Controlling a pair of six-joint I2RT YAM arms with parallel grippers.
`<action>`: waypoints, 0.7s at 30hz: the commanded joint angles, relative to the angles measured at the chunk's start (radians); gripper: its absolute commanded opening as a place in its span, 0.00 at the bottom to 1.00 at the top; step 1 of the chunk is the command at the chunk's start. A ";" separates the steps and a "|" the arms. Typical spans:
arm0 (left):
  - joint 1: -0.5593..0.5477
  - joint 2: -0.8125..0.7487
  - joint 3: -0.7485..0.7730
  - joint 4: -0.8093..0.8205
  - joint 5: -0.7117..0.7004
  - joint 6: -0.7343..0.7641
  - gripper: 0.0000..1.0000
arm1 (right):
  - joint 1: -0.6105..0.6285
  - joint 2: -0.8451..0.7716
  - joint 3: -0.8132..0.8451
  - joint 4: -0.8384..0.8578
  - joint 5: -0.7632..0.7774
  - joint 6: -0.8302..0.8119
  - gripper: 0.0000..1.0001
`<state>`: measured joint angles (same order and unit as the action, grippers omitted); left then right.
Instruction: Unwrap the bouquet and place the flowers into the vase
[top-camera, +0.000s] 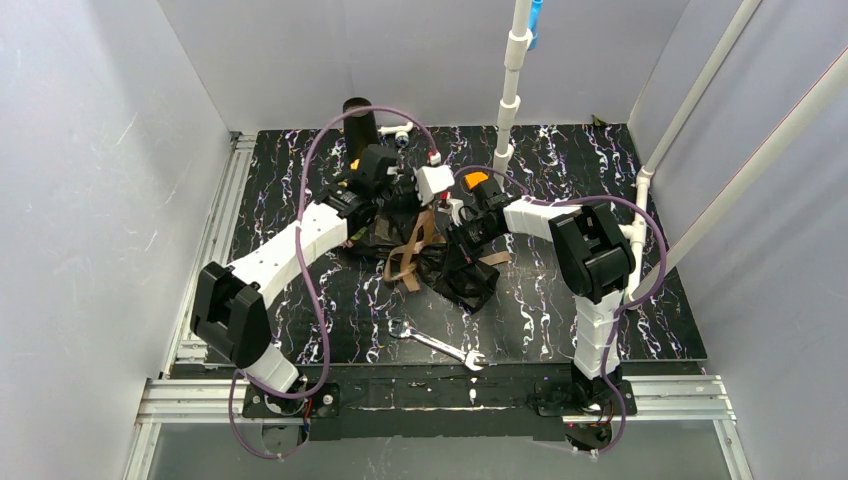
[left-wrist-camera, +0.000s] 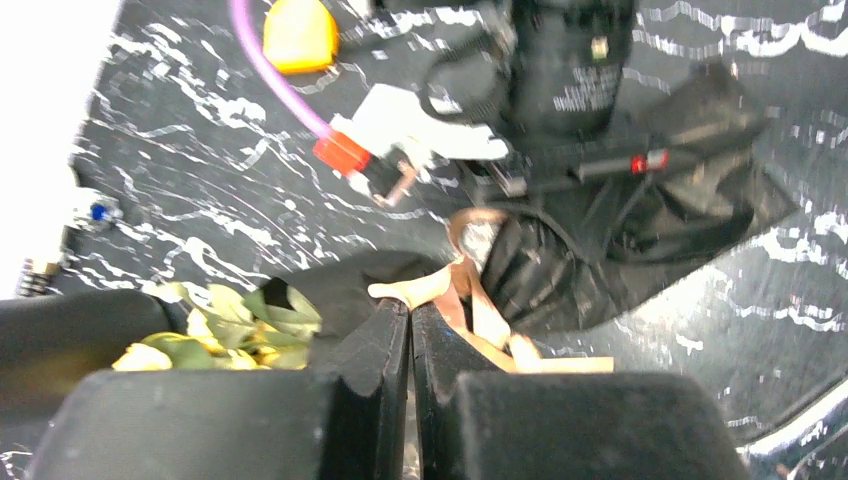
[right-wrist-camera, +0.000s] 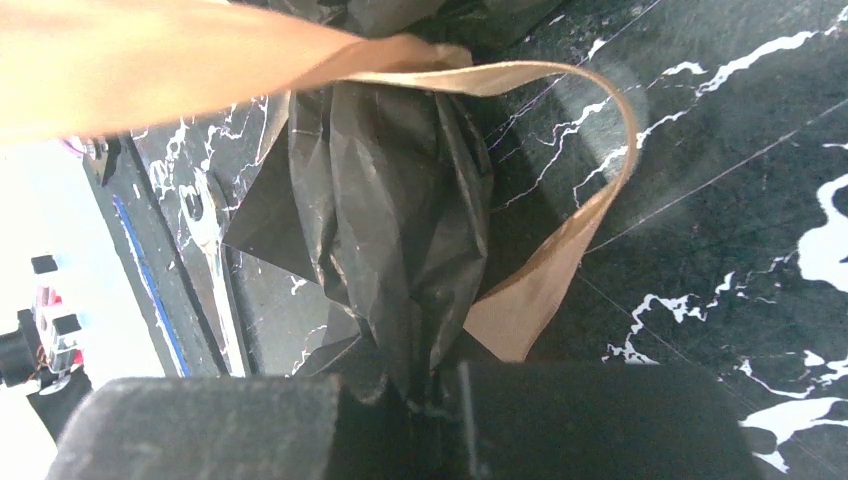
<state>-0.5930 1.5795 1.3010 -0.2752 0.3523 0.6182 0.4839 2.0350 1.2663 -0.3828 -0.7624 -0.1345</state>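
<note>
The bouquet (top-camera: 440, 262) lies mid-table in crinkled black wrapping paper (right-wrist-camera: 385, 210), its tan ribbon (top-camera: 408, 258) loose across it. My left gripper (left-wrist-camera: 411, 308) is shut, with the ribbon (left-wrist-camera: 455, 290) pinched at its fingertips. Beside it, yellow flowers (left-wrist-camera: 225, 330) with green leaves poke from the wrap. My right gripper (right-wrist-camera: 440, 385) is shut on a bunched fold of the black paper, and a ribbon (right-wrist-camera: 565, 260) loop curls past it. The black vase (top-camera: 358, 118) stands upright at the back left, behind my left gripper (top-camera: 388, 195). My right gripper (top-camera: 466, 226) sits over the bouquet's right side.
A silver wrench (top-camera: 437, 345) lies near the table's front edge. A white pipe post (top-camera: 511, 90) rises at the back centre, and more white pipes (top-camera: 690, 110) slant along the right side. Grey walls enclose the table on three sides.
</note>
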 joint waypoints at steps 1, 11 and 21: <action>0.001 -0.048 0.111 0.011 0.009 -0.136 0.00 | -0.013 0.025 -0.045 -0.083 0.196 -0.024 0.01; 0.034 -0.088 0.251 -0.031 0.053 -0.272 0.00 | -0.013 0.012 -0.056 -0.081 0.201 -0.025 0.01; 0.213 -0.087 0.367 -0.022 0.147 -0.605 0.00 | -0.013 0.010 -0.060 -0.082 0.201 -0.028 0.01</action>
<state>-0.4675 1.5467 1.6180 -0.2985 0.4080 0.2089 0.4839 2.0251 1.2560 -0.3809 -0.7540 -0.1383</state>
